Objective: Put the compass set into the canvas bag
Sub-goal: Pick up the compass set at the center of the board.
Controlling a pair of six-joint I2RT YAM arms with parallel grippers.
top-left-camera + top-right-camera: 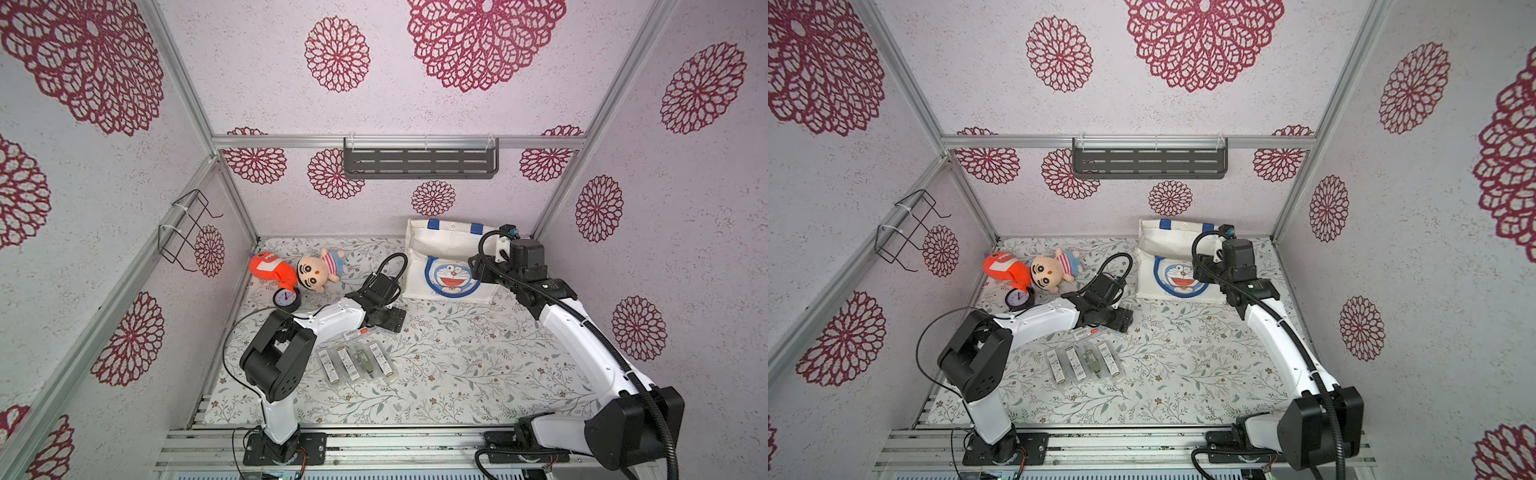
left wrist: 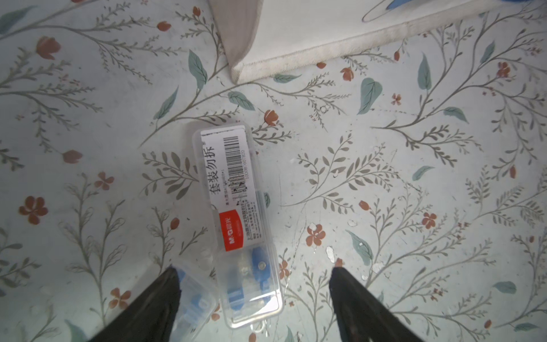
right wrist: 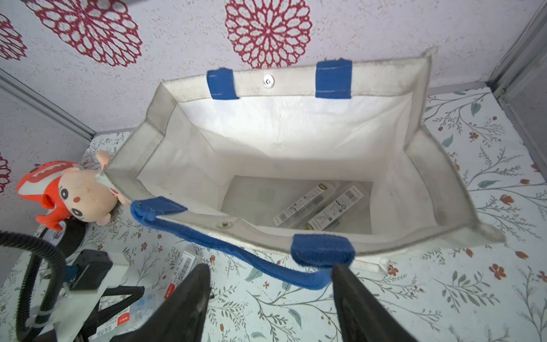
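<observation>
Of the two end effectors, the left end effector (image 2: pixel 254 271) was seen low over the worktop (image 2: pixel 414 177), its jaws spread wide and nothing gripped. One clear-cased compass set (image 2: pixel 236 207) lay lengthwise with its near end between the fingers. A second case (image 2: pixel 196 299) lay just beside it, partly hidden by one finger. The canvas bag (image 3: pixel 296 133) was stood upright near the back wall with its mouth open. The right end effector (image 3: pixel 270 268) was held above the bag's front rim, jaws apart. The blue strap handle (image 3: pixel 236 251) was draped slackly between them and was not pinched; whether it was touched could not be told.

The step in hand was judged to be the picking of the next set, with part of the task done. A closing across the case's narrow width would be called for, without the neighbouring case being caught. A lift and a carry to the open mouth would then be needed.

Counted from the left in a top view, two soft toys were found, an orange plush (image 1: pixel 270 268) and a boy doll (image 1: pixel 313 272), and one small clock (image 1: pixel 286 299). Two sets lay by the left end effector, and a row of four sets (image 1: pixel 347 362) lay nearer the front. One bag was counted. Inside it two boxed sets (image 3: pixel 307 204) were made out; more could not be ruled out.
</observation>
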